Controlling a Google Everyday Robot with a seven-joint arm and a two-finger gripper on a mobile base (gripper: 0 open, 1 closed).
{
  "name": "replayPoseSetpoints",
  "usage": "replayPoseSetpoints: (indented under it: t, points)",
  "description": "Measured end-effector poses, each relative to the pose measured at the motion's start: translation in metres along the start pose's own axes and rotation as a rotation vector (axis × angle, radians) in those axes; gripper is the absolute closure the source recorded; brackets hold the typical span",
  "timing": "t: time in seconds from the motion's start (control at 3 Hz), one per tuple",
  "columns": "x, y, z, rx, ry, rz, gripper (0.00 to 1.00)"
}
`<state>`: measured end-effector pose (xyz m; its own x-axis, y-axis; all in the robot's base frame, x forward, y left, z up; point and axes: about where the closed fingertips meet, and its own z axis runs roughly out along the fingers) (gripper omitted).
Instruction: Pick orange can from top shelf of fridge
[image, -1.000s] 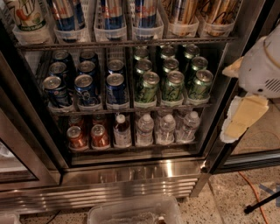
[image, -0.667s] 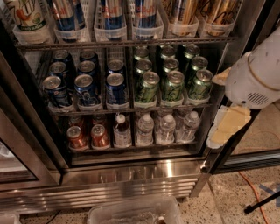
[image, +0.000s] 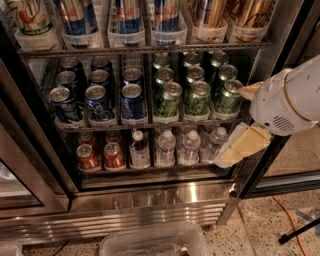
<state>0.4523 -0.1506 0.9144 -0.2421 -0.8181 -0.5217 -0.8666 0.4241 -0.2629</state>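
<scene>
Camera view: coppery can (image: 250, 14), claw (image: 231, 126) right

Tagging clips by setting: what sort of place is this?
Probably a break room or shop corner: a steel drinks fridge with shelves of cans and water bottles, on speckled floor. The gripper hovers at its right edge.

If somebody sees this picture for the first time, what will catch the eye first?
First the white arm at the right edge, with its gripper open beside the green cans on the middle rack. Next the packed fridge itself, with blue cans at mid-left. The shiny orange cans stand in bins on the top shelf, at upper right.
</scene>
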Motion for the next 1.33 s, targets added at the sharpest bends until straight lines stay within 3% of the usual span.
replayPoseSetpoints:
  t: [0.33, 0.67, 1.0, 1.33]
  points:
    - [0.0, 0.0, 0.0, 0.0, 0.0, 0.0, 0.0]
    - [-0.01, -0.004, 0.004, 0.019, -0.068, 0.103, 0.0]
    - [-0.037, -0.007, 0.006, 0.066, -0.23, 0.342, 0.0]
    - [-0.068, -0.011, 0.004, 0.118, -0.385, 0.513, 0.0]
